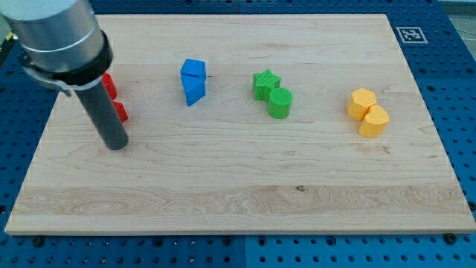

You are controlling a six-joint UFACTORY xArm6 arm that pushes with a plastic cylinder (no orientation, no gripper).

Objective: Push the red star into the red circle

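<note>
Two red blocks sit at the view's left of the wooden board, mostly hidden behind the rod. One red block (109, 85) shows beside the rod's upper part, another (120, 112) just below it. Their shapes cannot be told, so I cannot say which is the star and which the circle. They seem to touch or nearly touch. My tip (115, 144) rests on the board just below the lower red block, close to it.
Two blue blocks (193, 81) stand together at the upper middle-left. A green star (265, 83) touches a green cylinder (280, 103) in the middle. Two yellow blocks (367, 112) sit together at the right. The board (238, 193) ends in a blue pegboard surround.
</note>
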